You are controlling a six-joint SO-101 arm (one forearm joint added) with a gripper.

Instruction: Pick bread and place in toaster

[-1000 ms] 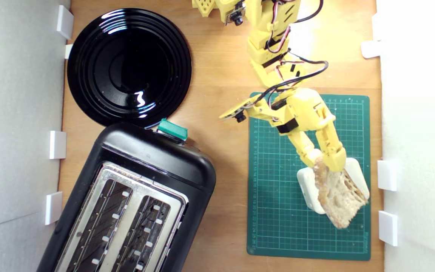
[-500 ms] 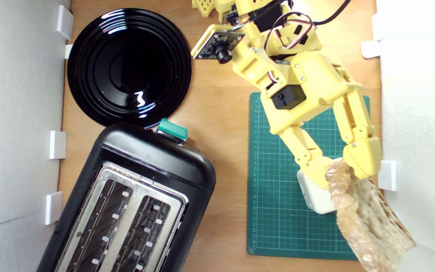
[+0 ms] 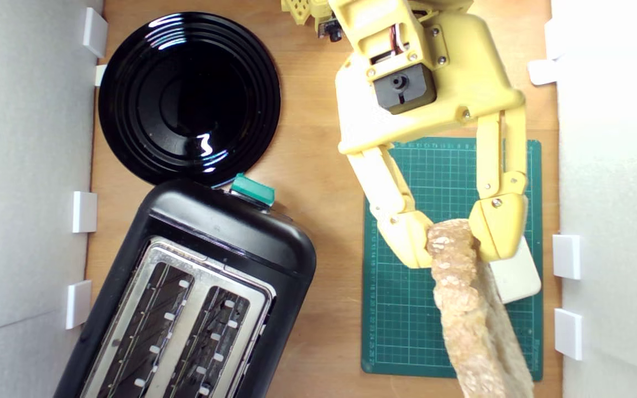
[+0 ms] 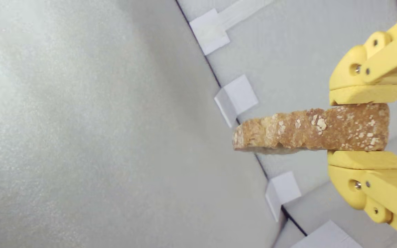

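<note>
While the yellow gripper (image 3: pixel 451 243) hangs over the green cutting mat (image 3: pixel 407 331) at the right of the exterior view, its two fingers are closed against the faces of the bread (image 3: pixel 476 315); the slice is held edge-on, crust up, trailing toward the lower right of the frame, clear of the mat; a cream block (image 3: pixel 517 273) lies just beside it; the toaster (image 3: pixel 224 237) sits at lower left, slots empty, well apart; a black plate (image 3: pixel 130 94) fills the upper left.
</note>
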